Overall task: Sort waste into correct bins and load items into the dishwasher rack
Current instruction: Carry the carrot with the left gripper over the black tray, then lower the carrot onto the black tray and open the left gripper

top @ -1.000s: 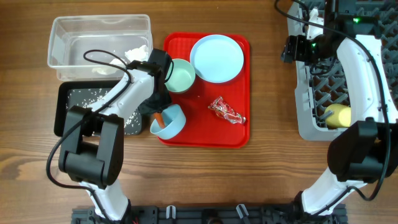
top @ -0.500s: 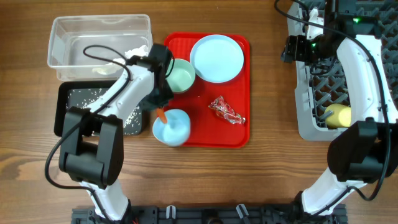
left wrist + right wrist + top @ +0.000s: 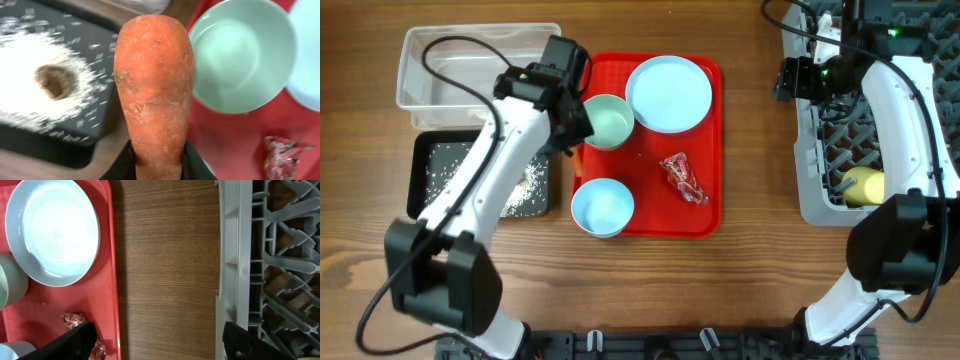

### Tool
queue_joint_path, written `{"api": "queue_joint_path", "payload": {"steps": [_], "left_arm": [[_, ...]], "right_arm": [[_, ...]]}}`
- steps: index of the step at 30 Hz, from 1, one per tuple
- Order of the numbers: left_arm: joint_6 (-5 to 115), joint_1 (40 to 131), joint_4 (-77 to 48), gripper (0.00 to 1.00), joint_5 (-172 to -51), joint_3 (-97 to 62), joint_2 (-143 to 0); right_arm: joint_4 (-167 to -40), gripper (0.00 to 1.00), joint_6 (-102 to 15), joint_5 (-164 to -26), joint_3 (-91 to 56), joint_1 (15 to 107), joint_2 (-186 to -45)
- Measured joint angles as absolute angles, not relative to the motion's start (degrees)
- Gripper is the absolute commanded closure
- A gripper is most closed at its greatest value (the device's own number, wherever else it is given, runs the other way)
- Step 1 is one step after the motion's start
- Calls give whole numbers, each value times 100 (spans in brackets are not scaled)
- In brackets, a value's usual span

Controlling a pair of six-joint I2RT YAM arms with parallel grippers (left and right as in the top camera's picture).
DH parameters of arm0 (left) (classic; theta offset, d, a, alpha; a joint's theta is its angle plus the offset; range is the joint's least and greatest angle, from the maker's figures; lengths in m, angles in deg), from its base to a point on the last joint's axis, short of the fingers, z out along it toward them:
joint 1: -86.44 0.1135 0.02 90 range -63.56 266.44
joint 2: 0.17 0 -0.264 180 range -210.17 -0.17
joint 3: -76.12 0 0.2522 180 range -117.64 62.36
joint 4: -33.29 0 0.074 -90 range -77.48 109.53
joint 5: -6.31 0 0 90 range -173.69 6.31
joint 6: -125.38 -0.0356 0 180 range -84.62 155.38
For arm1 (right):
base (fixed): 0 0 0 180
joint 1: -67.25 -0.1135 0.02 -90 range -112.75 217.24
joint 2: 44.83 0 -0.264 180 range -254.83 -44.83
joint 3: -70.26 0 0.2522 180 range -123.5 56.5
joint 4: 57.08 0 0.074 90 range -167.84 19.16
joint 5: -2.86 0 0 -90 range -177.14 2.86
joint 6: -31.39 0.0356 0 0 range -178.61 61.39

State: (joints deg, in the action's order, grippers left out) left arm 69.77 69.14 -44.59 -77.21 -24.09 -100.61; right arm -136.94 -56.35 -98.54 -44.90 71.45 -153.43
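Within 1 second the orange carrot [image 3: 152, 90] has left the blue bowl [image 3: 602, 207] and is now clamped in the left gripper [image 3: 157, 161]. The left arm has drawn back to just beside the mint bowl [image 3: 608, 120]. The blue bowl, tipped 1 second ago, now sits upright and empty, shifted slightly right on the red tray [image 3: 710, 215].

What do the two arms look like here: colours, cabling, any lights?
Both the left arm and the right arm have smooth white link shells joined by chunky black joint housings. A thin black cable loops loosely along each arm. A small green light glows on the right arm's black end section. In the wrist views the fingers are plain matte black.
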Motion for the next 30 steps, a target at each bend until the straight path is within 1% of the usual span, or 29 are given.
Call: {"api": "queue_joint_path", "payload": {"steps": [4,7,10,14,19,21,22,23,27,30], "left_arm": [[7003,7148,-4988,87,-7548,-2409,-9722],[7110,7467,-5495,84,-7393,-2412,-9480],[7242,7778,-5615,84,-7295,-2398,-9416],[7539,8178,-5128,85,-7236,-1979,-9406],[7926,8632,-4217,87,-7227,-1083,-9406],[8081,8722,-3900,86,-7218,-805,-9406],[8142,8739,-3773,80,-7216,-705,-9406],[8289,8759,-3587,78,-7216,-484,-9406],[8411,8759,-3181,76,-7216,-219,-9406],[8442,8759,-3117,77,-7216,-75,-9408]], "right_arm": [[-13705,16,-5635,-9843,-4490,7145,-15343],[-13703,16,-5635,-9841,-4490,7145,-15343],[-13703,16,-5635,-9841,-4490,7145,-15343],[-13705,15,-5635,-9841,-4490,7145,-15343],[-13705,15,-5632,-9841,-4490,7147,-15343],[-13703,15,-5635,-9841,-4490,7145,-15343],[-13703,16,-5635,-9839,-4490,7145,-15343],[-13705,15,-5632,-9839,-4490,7145,-15343],[-13703,15,-5635,-9839,-4490,7145,-15343],[-13703,15,-5635,-9841,-4490,7145,-15343]]}}
